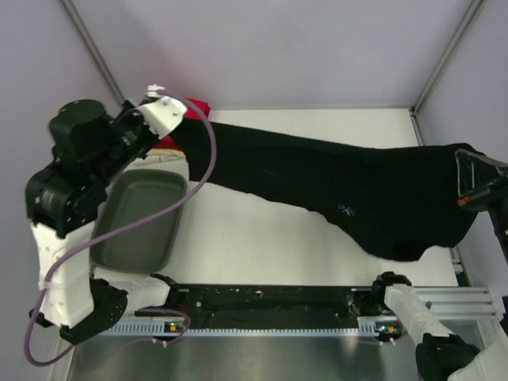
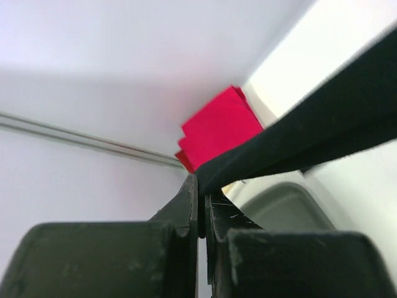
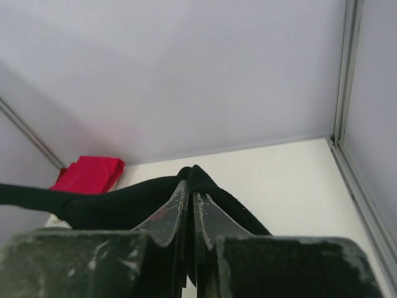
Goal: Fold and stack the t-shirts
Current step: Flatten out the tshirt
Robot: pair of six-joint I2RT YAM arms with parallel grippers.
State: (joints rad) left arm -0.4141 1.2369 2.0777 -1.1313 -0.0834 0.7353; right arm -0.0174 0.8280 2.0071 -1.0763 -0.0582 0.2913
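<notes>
A plain black t-shirt (image 1: 333,186) with a tiny pale mark hangs stretched in the air across the table, from far left to right. My left gripper (image 1: 176,119) is shut on its left end, seen in the left wrist view (image 2: 202,186) with black cloth (image 2: 298,139) running up and right from the jaws. My right gripper (image 1: 468,178) is shut on its right end, seen in the right wrist view (image 3: 190,192) with cloth (image 3: 124,202) draped over the fingers. A folded red t-shirt (image 1: 194,107) lies in the far left corner; it also shows in the left wrist view (image 2: 217,127) and the right wrist view (image 3: 90,174).
A grey rectangular plastic tub (image 1: 139,222) stands at the left, below my left arm. A pale folded cloth (image 1: 171,163) lies under the red one. Metal frame posts (image 1: 444,55) and walls bound the white table (image 1: 262,246). A black rail (image 1: 270,305) runs along the near edge.
</notes>
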